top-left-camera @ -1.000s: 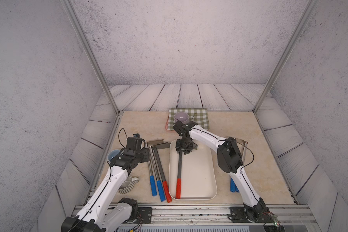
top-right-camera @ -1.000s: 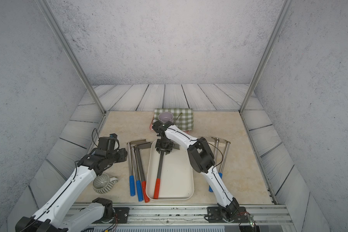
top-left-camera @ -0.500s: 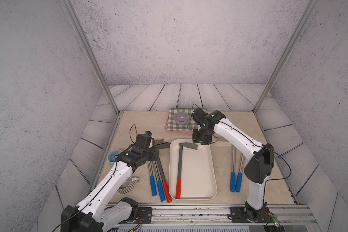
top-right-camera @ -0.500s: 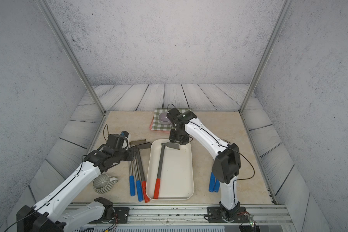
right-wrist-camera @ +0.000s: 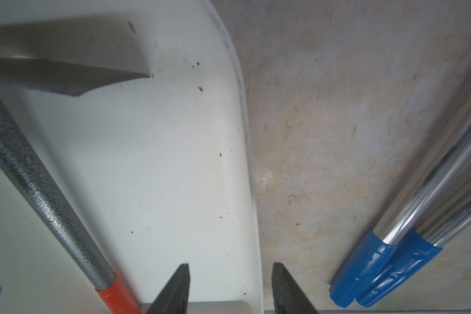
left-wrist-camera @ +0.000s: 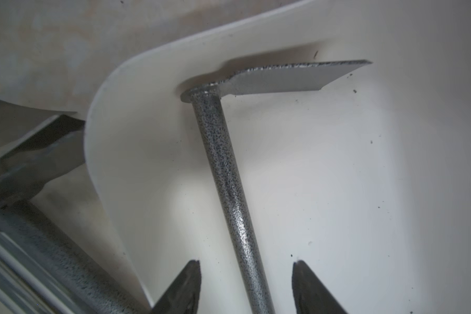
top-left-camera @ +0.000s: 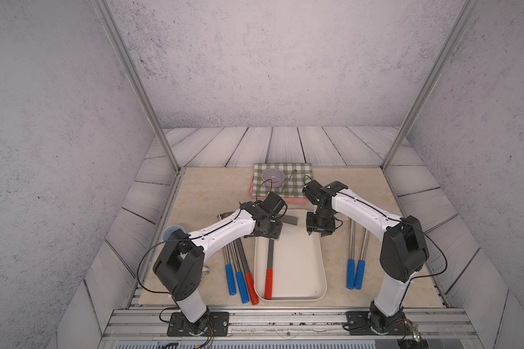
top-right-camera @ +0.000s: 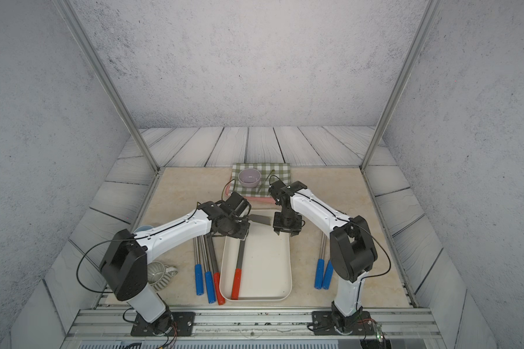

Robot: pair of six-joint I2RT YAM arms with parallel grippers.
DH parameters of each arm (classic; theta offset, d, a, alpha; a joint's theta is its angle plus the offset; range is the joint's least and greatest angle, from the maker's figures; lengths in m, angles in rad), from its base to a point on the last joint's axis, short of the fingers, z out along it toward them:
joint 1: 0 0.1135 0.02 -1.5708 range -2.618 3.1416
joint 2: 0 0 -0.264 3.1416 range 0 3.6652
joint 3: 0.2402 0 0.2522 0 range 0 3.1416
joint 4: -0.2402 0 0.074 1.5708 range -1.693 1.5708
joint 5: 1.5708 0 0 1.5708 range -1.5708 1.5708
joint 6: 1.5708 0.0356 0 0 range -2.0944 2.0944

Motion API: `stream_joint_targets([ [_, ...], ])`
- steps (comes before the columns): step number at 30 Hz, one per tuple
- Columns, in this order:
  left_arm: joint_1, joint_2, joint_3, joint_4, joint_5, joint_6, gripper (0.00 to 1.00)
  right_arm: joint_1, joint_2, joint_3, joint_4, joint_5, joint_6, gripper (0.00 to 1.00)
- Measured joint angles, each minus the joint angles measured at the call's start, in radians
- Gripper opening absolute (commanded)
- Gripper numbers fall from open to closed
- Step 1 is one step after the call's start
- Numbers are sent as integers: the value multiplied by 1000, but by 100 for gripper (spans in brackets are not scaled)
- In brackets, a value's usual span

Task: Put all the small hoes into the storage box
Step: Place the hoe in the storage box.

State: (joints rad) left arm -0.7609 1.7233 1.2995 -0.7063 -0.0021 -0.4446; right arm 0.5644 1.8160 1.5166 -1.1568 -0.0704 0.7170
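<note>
three long tools [top-left-camera: 239, 272] are lying side by side on the table [top-left-camera: 212, 193], just outside the left wall of the storage box [top-left-camera: 300, 272]: two with blue grips, one with a red grip. their dark blades [left-wrist-camera: 33, 152] are crowding the box's far left corner. a pair of blue-gripped tools [top-left-camera: 355, 272] is lying beside the right wall, apart from it. beyond the box a purple bowl [top-left-camera: 273, 177] is sitting on a checked cloth [top-left-camera: 297, 175] over a pink tray [top-left-camera: 288, 200].

the small hoe [top-left-camera: 269, 256] is lying flat inside the box, along its left side. it is showing a speckled grey shaft, a red grip toward the near wall and a flat blade pointing across the far end.

my left gripper [left-wrist-camera: 246, 267] is hovering over the shaft with its jaws parted, one finger on each side and a gap showing at both, gripping nothing. my right gripper [right-wrist-camera: 230, 267] is hanging with jaws parted astride the right rim, one finger over the box floor and one over the table, holding nothing.

the right half of the box floor is lying bare, and bare table is showing between the rim and the blue pair.
</note>
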Motion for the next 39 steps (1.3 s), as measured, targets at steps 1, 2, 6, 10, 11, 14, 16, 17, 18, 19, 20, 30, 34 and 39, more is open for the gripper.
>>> stream_joint_targets([
  [1, -1, 20, 10, -8, -5, -1, 58, 0, 0, -3, 5, -1, -2, 51],
  [2, 0, 45, 21, -17, -12, -1, 58, 0, 0, -6, 9, -1, -4, 51],
  [6, 0, 117, 48, -31, -30, 2, 56, -2, 0, -29, 23, -1, -15, 51],
  [10, 0, 174, 74, -32, -35, 22, 51, -7, 0, -60, 31, -1, -20, 51],
  [11, 0, 187, 82, -31, -35, 28, 48, -9, 1, -65, 32, -1, -21, 51],
  [14, 0, 223, 109, -29, -29, 56, 37, -15, 4, -73, 36, 0, -24, 51],
  [16, 0, 242, 127, -31, -27, 75, 29, -19, 5, -78, 40, 0, -30, 51],
  [17, 0, 251, 137, -32, -18, 80, 24, -21, 5, -82, 43, 0, -32, 51],
  [18, 0, 257, 145, -26, -13, 77, 21, -23, 5, -85, 46, -1, -34, 51],
  [19, 0, 260, 151, -18, -5, 75, 18, -25, 6, -89, 48, -1, -37, 51],
  [20, 0, 259, 160, -17, -2, 86, 15, -26, 6, -92, 50, -1, -38, 51],
  [30, -3, 256, 172, -32, -6, 133, 24, -33, 20, -106, 63, -3, -41, 51],
  [34, -3, 255, 171, -39, -10, 129, 29, -33, 20, -106, 63, -3, -41, 51],
  [39, -3, 193, 135, -29, -8, 127, 35, -33, 20, -103, 60, -3, -41, 51],
])
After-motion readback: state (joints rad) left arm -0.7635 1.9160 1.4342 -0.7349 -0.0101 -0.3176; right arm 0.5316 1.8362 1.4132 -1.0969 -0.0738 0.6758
